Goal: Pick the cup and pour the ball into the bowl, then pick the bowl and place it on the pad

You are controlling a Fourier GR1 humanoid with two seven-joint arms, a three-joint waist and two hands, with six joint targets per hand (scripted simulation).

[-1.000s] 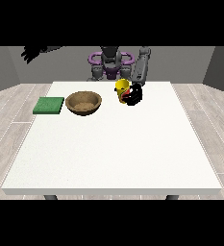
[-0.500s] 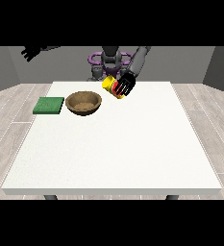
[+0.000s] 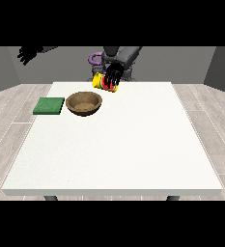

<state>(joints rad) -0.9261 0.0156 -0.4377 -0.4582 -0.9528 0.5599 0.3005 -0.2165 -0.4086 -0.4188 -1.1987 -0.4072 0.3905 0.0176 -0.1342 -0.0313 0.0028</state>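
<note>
Yellow cup (image 3: 100, 81) clamped in hand at view's right (image 3: 113, 77), lifted off worktop (image 3: 133, 140), tipped w/ long axis roughly sideways, mouth twd wooden bowl (image 3: 84, 103). Cup sits above & just right of bowl. Ball not visible. Other hand (image 3: 28, 54) raised well left of bowl, fingers spread. Green pad (image 3: 49, 105) just left of bowl.

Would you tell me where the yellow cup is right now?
In the front view the yellow cup is tipped on its side in the hand near the table's far edge, above and right of the brown bowl.
</note>
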